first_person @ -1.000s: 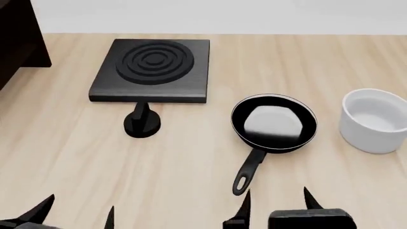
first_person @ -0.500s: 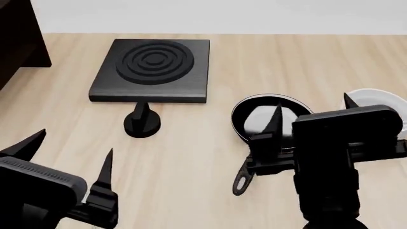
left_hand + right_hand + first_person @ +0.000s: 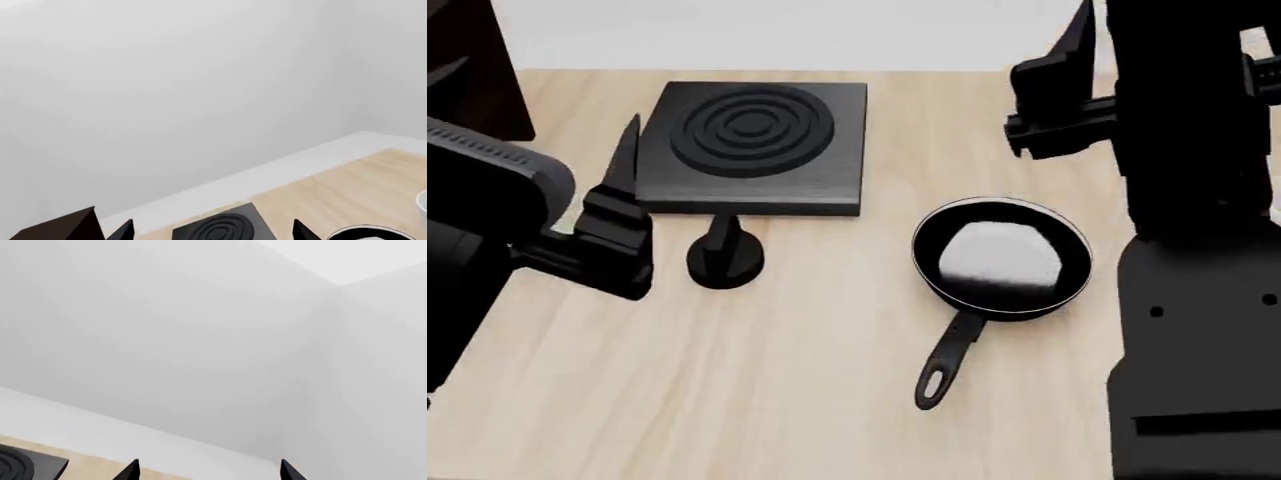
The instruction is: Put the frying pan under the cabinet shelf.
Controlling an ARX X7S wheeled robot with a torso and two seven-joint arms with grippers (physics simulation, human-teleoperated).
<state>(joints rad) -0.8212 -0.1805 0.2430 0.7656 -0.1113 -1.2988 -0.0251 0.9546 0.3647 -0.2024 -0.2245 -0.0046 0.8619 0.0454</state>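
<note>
Both arms have risen since half a second ago: the left gripper (image 3: 534, 110) and right gripper (image 3: 1168, 30) now sit high, fingers spread apart, holding nothing. The frying pan (image 3: 1001, 256) lies unmoved on the wooden table (image 3: 801, 380), right of the black square plate (image 3: 747, 145), well apart from the cabinet shelf (image 3: 474, 70) at far left

1. Light is bright, even and flat in all three views, with no clear source
2. Shadows on the pale wood bench (image 3: 827, 340) are barely there
3. The frying pan (image 3: 1002, 256) shows a broad white glare patch inside
4. Everything is sharp, with no blur or edge bending
5. Both wrist views are mostly blank white wall
</note>
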